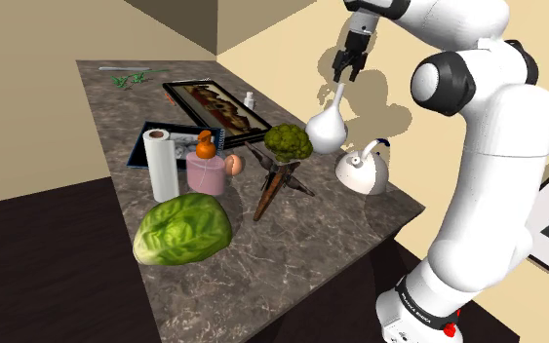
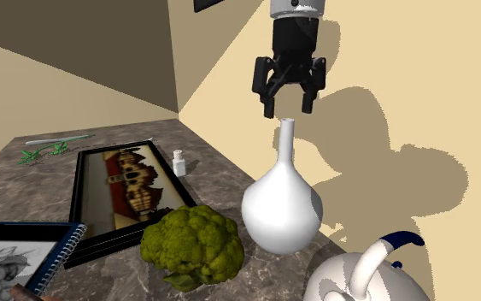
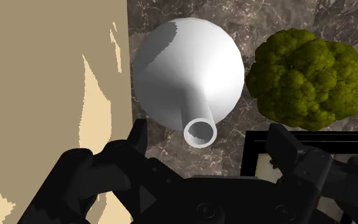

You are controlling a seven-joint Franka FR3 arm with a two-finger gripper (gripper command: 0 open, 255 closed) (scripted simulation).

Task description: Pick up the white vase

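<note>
Currently the gripper [image 2: 288, 109] hangs spread and empty just above the mouth of the white vase [image 2: 281, 209]. The vase stands upright on the table [image 2: 217, 167], close to the wall [image 2: 401, 85], beside the broccoli [image 2: 194, 244] and near the kettle [image 2: 358, 278].

Step in hand, by my judgement: descent onto the neck. Recommended: lower straight down until the fingers bracket the slim neck below its rim, then close firmly. The neck looks smooth and narrows upward, so a loose pinch could let it slide out. Keep clear of the wall.

The second exterior view shows the vertical gap between fingertips and rim, which the wrist view does not. The wrist view, however, shows the mouth lying roughly midway between the fingers.
</note>
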